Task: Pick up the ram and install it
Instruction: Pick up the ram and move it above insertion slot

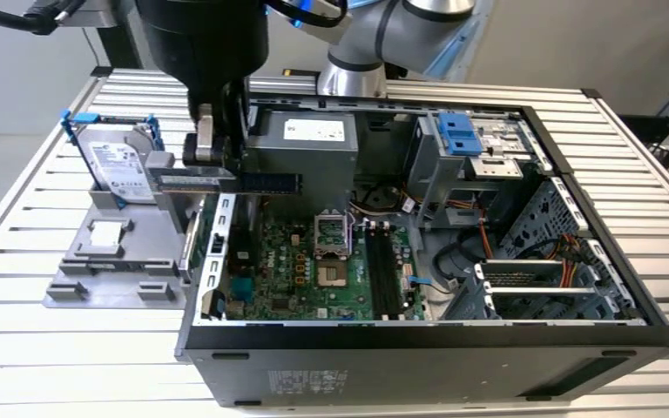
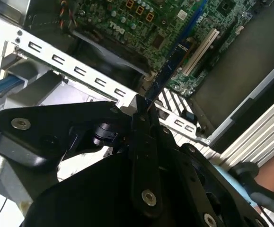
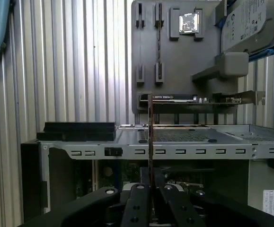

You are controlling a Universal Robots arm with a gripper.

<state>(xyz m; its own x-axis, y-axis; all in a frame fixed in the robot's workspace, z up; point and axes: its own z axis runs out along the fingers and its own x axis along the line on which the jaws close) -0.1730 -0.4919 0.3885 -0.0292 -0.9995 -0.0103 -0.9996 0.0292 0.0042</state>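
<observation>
Grey fixture tray (image 1: 114, 279) at the exterior view's left carries a white-labelled hard drive (image 1: 119, 165); just right of it the pincer (image 1: 224, 164) is clamped on the middle of the ram (image 1: 271, 182), held level over the case rim (image 1: 220, 228), apart from the black memory slots (image 1: 378, 261). Risk: middle-gripped stick may tilt, clip the rim, or meet a slot skewed. Power supply (image 1: 311, 157) bears a white label; print not transcribed.

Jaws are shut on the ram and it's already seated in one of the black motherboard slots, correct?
Not seated. The gripper's jaws are shut on the ram, but the exterior view shows it held in the air, apart from the black motherboard slots, toward the exterior view's left of them.
</observation>
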